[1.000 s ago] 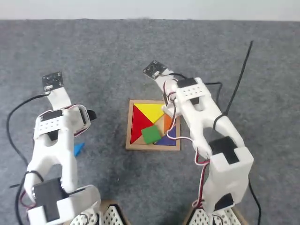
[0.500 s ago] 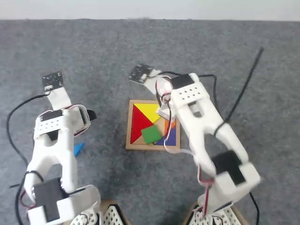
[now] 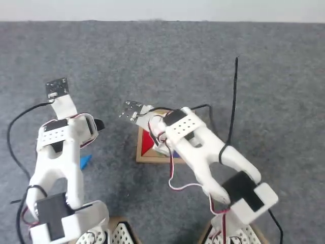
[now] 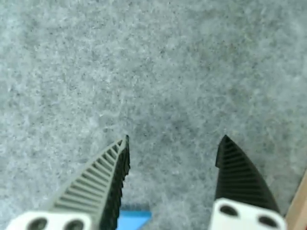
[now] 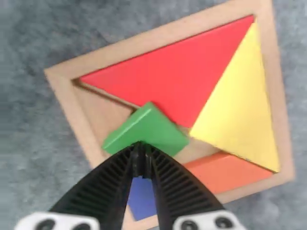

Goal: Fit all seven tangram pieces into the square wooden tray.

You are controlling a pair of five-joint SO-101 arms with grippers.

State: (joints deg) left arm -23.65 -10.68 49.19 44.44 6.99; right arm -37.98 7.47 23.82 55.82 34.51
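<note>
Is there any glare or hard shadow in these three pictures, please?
High view: even light, no hard shadows on the carpet. Right wrist view: no glare on the red piece or yellow piece; a thin shadow lies along the red piece's edge inside the tray. Left wrist view: carpet evenly lit, no glare.

One square wooden tray (image 5: 62, 84) is recorded. Six tangram pieces are counted: one red triangle (image 5: 177, 81), one yellow triangle (image 5: 240, 115), one green square (image 5: 146, 129), one orange piece (image 5: 225, 172), one dark blue piece (image 5: 141, 196) and one light blue piece (image 3: 85, 161). Two arms are listed: left arm (image 3: 56, 152), right arm (image 3: 203, 152).
</note>
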